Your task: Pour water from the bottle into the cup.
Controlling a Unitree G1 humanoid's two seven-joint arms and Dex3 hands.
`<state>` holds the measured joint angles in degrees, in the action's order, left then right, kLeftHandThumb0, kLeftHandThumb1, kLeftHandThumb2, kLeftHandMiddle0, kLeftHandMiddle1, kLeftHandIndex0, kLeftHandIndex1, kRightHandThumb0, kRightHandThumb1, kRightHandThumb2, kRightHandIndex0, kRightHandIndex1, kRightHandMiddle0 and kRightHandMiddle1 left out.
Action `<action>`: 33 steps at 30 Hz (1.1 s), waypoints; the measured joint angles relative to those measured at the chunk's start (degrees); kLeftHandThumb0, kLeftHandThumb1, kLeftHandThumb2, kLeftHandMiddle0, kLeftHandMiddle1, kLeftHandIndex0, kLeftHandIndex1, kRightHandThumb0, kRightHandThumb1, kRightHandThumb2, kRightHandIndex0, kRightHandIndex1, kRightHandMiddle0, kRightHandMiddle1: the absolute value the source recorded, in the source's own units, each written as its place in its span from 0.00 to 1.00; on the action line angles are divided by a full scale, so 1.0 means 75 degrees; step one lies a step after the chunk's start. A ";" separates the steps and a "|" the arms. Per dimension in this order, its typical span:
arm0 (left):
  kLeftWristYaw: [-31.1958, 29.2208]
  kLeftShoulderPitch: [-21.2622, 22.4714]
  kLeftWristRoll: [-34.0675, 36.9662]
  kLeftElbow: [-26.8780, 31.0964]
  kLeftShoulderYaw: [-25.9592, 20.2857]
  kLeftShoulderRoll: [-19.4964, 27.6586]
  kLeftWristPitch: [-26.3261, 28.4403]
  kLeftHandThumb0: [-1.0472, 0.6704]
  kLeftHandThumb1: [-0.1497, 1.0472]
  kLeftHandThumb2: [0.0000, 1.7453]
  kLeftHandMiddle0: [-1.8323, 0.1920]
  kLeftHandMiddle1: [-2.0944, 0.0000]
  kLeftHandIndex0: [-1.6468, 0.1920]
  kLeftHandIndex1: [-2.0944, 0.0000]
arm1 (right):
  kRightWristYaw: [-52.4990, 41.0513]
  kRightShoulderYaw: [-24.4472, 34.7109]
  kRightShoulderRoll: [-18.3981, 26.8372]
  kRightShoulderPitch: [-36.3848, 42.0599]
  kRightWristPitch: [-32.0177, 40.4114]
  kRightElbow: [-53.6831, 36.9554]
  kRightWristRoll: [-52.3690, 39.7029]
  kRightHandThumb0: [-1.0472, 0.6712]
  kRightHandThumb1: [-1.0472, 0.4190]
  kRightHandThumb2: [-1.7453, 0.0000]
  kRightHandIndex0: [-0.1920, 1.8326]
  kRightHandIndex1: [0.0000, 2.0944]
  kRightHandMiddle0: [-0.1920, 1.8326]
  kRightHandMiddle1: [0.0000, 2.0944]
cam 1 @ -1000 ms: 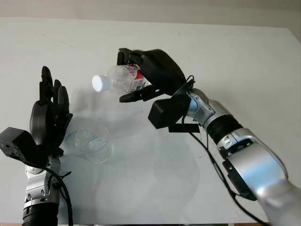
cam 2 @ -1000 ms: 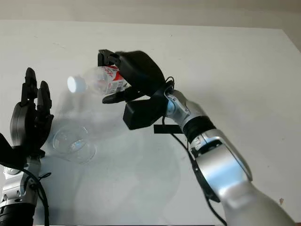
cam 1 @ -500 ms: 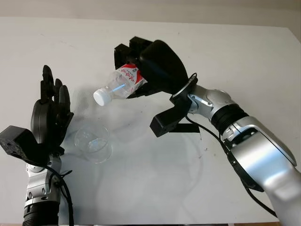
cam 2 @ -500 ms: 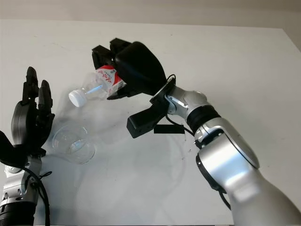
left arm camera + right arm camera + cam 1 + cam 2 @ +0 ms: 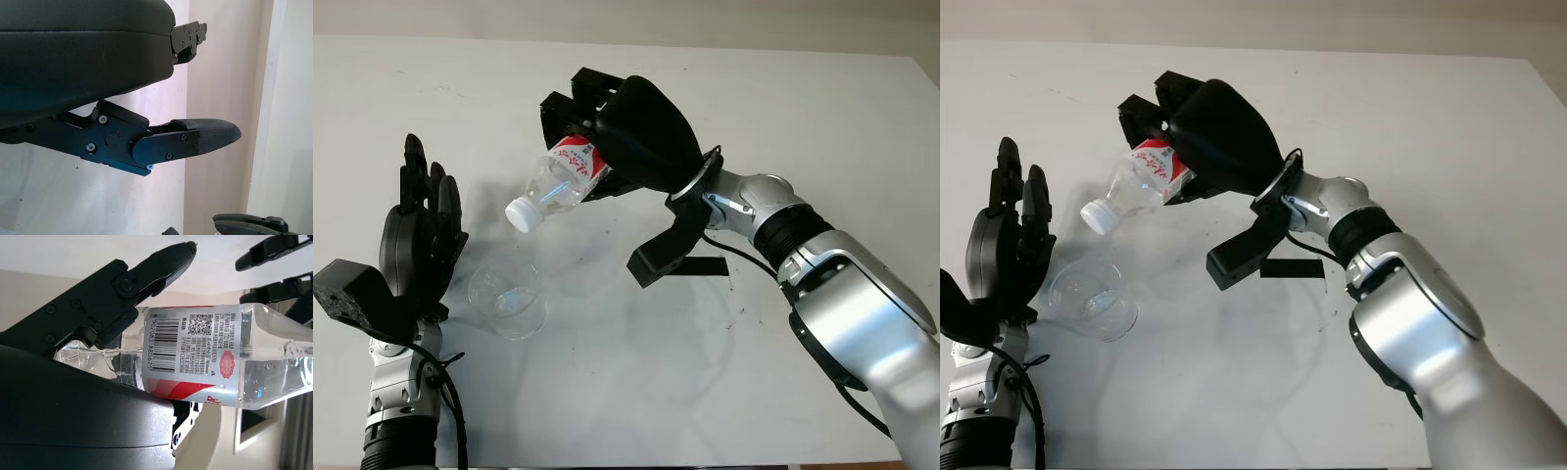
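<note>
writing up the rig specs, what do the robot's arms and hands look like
Both hands, left hand and right hand, are matte black shells with jointed black fingers. The forearms are silver metal with black ribbed wrist collars, and thin black cables run alongside.

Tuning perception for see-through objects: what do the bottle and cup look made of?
Bottle: likely thin clear plastic, glossy; water and bubbles show through it, with a printed red-and-white label and an opaque white cap. Right robot hand holds it tilted, cap down.
Cup: clear and shiny, table visible through its wall; plastic or glass, can't tell.
</note>
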<state>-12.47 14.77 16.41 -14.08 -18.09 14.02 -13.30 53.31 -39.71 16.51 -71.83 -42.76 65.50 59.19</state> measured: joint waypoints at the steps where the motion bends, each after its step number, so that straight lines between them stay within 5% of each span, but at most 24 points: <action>1: 0.0008 0.0000 -0.0008 -0.0001 0.0002 0.0000 -0.0002 0.18 1.00 0.30 1.00 1.00 1.00 1.00 | 0.0041 -0.0040 -0.0002 -0.0007 0.0039 -0.0027 0.0052 0.36 0.00 0.95 0.71 1.00 0.59 1.00; 11: 0.0032 0.0001 -0.0003 -0.0004 0.0029 -0.0036 -0.0027 0.18 1.00 0.30 1.00 1.00 1.00 1.00 | 0.0741 -0.0499 -0.0043 -0.0114 0.0498 -0.0140 0.0661 0.34 0.00 0.87 0.71 1.00 0.56 1.00; 17: 0.0065 0.0001 -0.0011 -0.0009 0.0034 -0.0037 -0.0049 0.18 1.00 0.30 1.00 1.00 1.00 1.00 | 0.1213 -0.0856 -0.0048 -0.0277 0.0770 -0.0201 0.1046 0.34 0.00 0.92 0.74 1.00 0.57 1.00; 19: 0.0084 0.0001 -0.0022 -0.0009 0.0039 -0.0037 -0.0049 0.18 1.00 0.30 1.00 1.00 1.00 1.00 | 0.1236 -0.0933 -0.0047 -0.0354 0.0794 -0.0207 0.1072 0.34 0.00 0.94 0.73 1.00 0.51 1.00; 24: 0.0089 0.0001 -0.0023 -0.0012 0.0051 -0.0041 -0.0053 0.18 1.00 0.30 1.00 1.00 1.00 1.00 | 0.1479 -0.1101 -0.0046 -0.0410 0.0796 -0.0222 0.1189 0.32 0.03 0.97 0.66 1.00 0.34 0.71; 33: 0.0191 0.0000 -0.0062 -0.0012 0.0086 -0.0101 -0.0055 0.18 1.00 0.30 1.00 0.99 1.00 1.00 | 0.1825 -0.1306 -0.0033 -0.0444 0.0833 -0.0370 0.1417 0.33 0.04 0.97 0.64 1.00 0.35 0.68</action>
<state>-11.04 14.77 15.95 -14.17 -17.44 13.27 -13.71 67.00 -49.51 16.27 -75.16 -36.51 62.73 69.82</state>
